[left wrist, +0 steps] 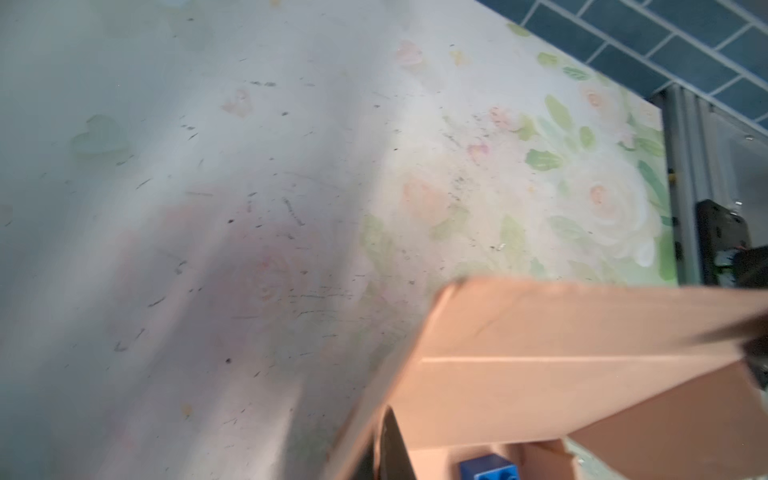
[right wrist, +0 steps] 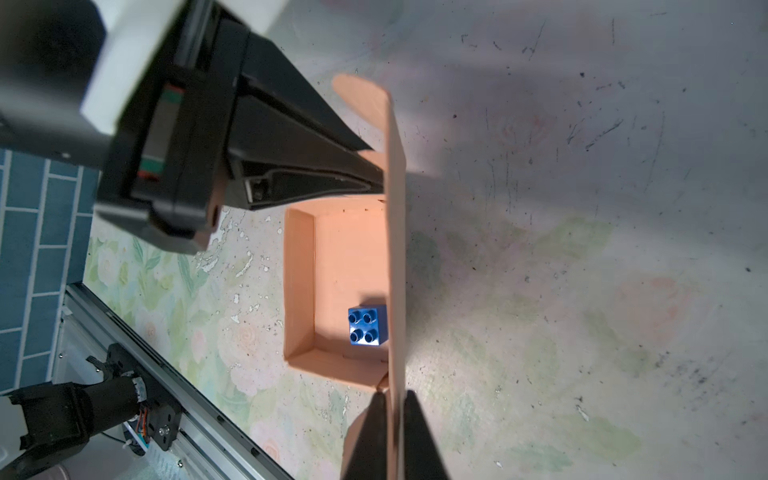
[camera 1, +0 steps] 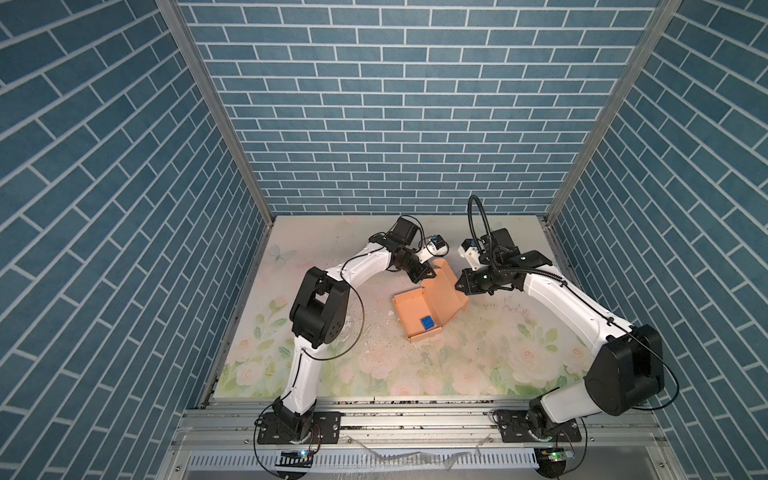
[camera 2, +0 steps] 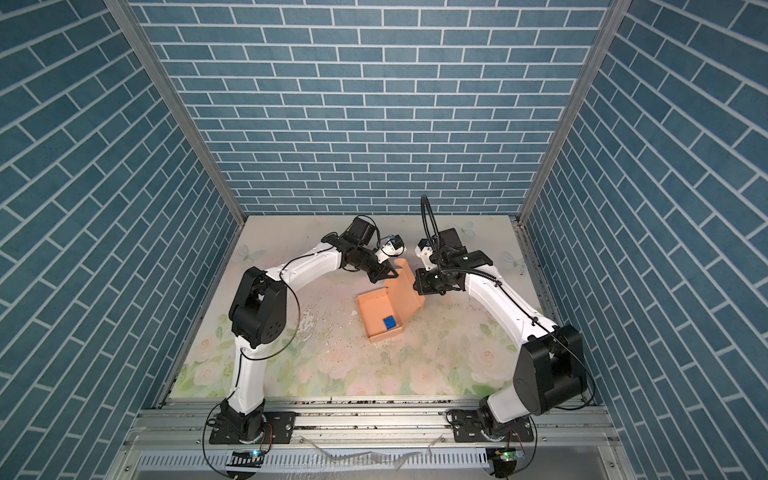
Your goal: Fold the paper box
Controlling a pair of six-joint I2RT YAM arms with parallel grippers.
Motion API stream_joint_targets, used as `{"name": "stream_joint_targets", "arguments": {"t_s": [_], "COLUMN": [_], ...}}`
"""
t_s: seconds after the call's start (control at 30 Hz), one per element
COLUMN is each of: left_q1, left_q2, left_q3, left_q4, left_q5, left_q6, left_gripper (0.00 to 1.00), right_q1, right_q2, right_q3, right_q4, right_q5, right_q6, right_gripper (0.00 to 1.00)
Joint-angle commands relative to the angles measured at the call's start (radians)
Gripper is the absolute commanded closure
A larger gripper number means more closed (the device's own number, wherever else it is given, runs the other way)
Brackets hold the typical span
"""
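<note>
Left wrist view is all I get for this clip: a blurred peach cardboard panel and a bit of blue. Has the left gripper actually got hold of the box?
Observer: Yes. The right wrist view shows the left gripper shut on the raised lid of the paper box.
Operator: Where is the right gripper?
Observer: The right gripper straddles that lid's edge further along, with its jaws slightly apart.
Operator: And the blue bit?
Observer: It is a blue four-stud brick lying on the box floor, close to the lid.
</note>
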Motion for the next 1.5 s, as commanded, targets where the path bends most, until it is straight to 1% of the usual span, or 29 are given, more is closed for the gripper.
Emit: {"name": "stream_joint_targets", "arguments": {"t_s": [0.0,0.1,0.23,0.37,0.5,0.73,0.97,1.17,1.33,1.47], "left_q1": [0.030,0.035,0.041,0.041,0.041,0.039,0.035,0.028,0.026,0.027], "left_q2": [-0.051,-0.069,-0.115,-0.178,-0.232,-0.331,-0.417,-0.428,-0.431,-0.433], "left_q3": [-0.031,-0.052,-0.122,-0.226,-0.328,-0.461,-0.553,-0.576,-0.599,-0.621], "left_q4": [0.069,0.098,0.161,0.248,0.335,0.411,0.474,0.485,0.511,0.529], "left_q5": [-0.095,-0.158,-0.219,-0.255,-0.296,-0.373,-0.418,-0.420,-0.404,-0.399], "left_q6": [-0.091,-0.153,-0.233,-0.314,-0.400,-0.521,-0.595,-0.605,-0.587,-0.560], "left_gripper": [0.95,0.96,0.95,0.95,0.95,0.94,0.92,0.92,0.92,0.92], "right_q1": [-0.005,-0.013,-0.030,-0.048,-0.050,-0.051,-0.047,-0.040,-0.037,-0.037], "right_q2": [-0.047,-0.097,-0.171,-0.210,-0.222,-0.235,-0.216,-0.148,-0.083,-0.056], "right_q3": [0.042,0.030,-0.012,-0.063,-0.104,-0.174,-0.240,-0.241,-0.221,-0.208], "right_q4": [0.007,0.027,0.057,0.090,0.143,0.227,0.325,0.378,0.420,0.464], "right_q5": [0.070,0.131,0.199,0.194,0.159,0.133,0.086,0.086,0.124,0.119], "right_q6": [0.000,0.028,0.047,0.054,0.056,0.094,0.117,0.095,0.040,-0.002], "right_gripper": [0.71,0.60,0.52,0.47,0.45,0.43,0.43,0.43,0.46,0.47]}}
